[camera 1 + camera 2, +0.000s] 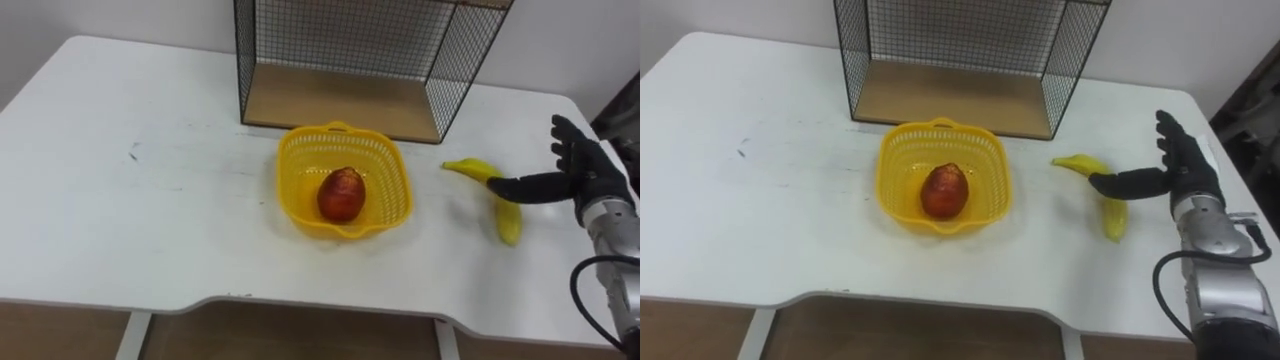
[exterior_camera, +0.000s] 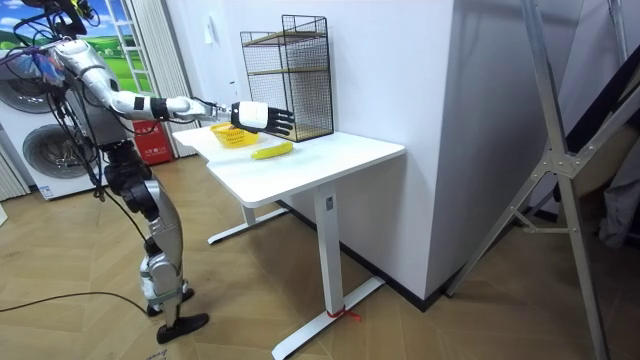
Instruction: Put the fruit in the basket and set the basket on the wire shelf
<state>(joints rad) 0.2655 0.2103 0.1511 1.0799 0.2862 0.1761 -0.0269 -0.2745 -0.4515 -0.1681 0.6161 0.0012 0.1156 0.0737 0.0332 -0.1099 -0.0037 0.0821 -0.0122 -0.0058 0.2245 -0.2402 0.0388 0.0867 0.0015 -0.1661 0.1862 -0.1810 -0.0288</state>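
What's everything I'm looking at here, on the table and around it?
table: one, white, under the rest.
wire shelf: one, black with wooden boards, at the table's back edge.
basket: one, yellow, mid-table in front of the shelf.
red fruit: one, inside the basket.
banana: one, yellow, on the table right of the basket.
washing machines: two, white, behind the robot.
right hand: one, black, open, thumb over the banana.

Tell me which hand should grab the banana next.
Right. The open right hand is at the banana, which lies on the table to the right of the basket.
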